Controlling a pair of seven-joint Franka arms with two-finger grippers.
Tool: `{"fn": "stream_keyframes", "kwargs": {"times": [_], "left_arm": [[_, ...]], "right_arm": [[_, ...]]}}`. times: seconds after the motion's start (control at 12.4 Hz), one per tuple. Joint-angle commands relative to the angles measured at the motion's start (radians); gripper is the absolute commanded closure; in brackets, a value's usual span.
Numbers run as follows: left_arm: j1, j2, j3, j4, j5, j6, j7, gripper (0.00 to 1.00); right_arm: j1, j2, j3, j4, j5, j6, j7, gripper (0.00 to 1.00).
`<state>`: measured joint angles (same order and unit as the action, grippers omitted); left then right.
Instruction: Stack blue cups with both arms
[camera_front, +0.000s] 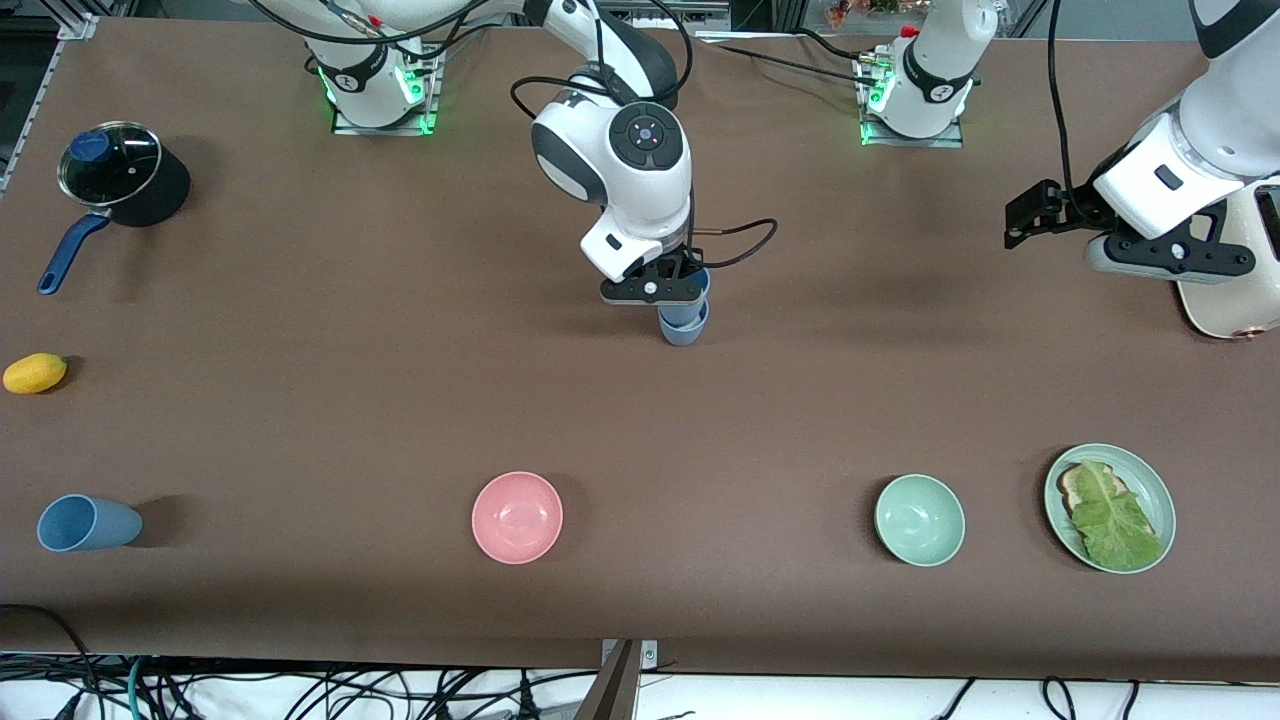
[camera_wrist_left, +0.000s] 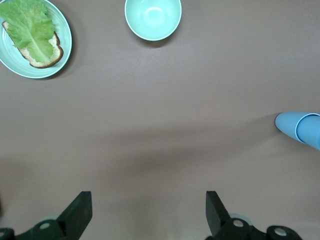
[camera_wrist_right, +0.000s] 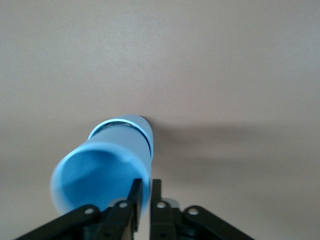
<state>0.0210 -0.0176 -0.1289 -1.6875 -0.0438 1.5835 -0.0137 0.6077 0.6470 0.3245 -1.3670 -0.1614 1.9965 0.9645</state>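
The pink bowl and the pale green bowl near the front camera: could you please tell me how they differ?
The glossy pink round bowl looks about as wide as the glossy pale green round bowl. The pink bowl sits toward the right arm's end of the table; the pale green bowl sits toward the left arm's end, beside the pale green plate of bread and lettuce. Both stand upright and empty, about equally near the front camera.

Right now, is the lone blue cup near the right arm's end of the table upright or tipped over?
Tipped over. The matte blue cup lies on its side on the brown table, its open mouth showing sideways.
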Motion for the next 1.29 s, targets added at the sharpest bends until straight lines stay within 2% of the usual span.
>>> {"fn": "stream_keyframes", "kwargs": {"times": [0.0,0.08,0.16,0.24,0.32,0.57,0.89,1.21], "left_arm": [[-0.004,0.001,0.003,0.014,0.030,-0.019,0.020,0.00],[-0.006,0.001,0.003,0.014,0.030,-0.022,0.020,0.00],[-0.006,0.001,0.003,0.014,0.032,-0.022,0.020,0.00],[-0.006,0.001,0.003,0.014,0.030,-0.022,0.020,0.00],[-0.004,0.001,0.003,0.014,0.030,-0.022,0.020,0.00],[-0.006,0.001,0.003,0.015,0.030,-0.022,0.020,0.00],[-0.004,0.001,0.003,0.014,0.030,-0.022,0.020,0.00],[-0.004,0.001,0.003,0.014,0.030,-0.022,0.020,0.00]], "right_arm": [[0.001,0.002,0.002,0.029,-0.013,-0.015,-0.006,0.39],[0.000,-0.001,0.002,0.029,-0.015,-0.016,-0.012,0.36],[0.000,-0.013,0.001,0.031,-0.015,-0.018,-0.015,0.24],[-0.009,-0.021,-0.005,0.029,-0.017,-0.016,-0.018,0.06],[-0.023,-0.035,-0.005,0.029,-0.015,-0.019,-0.039,0.00],[-0.110,-0.082,-0.005,0.029,-0.009,-0.099,-0.201,0.00],[-0.311,-0.151,-0.007,0.029,0.000,-0.243,-0.485,0.00],[-0.414,-0.161,-0.009,0.029,-0.001,-0.306,-0.507,0.00]]}}
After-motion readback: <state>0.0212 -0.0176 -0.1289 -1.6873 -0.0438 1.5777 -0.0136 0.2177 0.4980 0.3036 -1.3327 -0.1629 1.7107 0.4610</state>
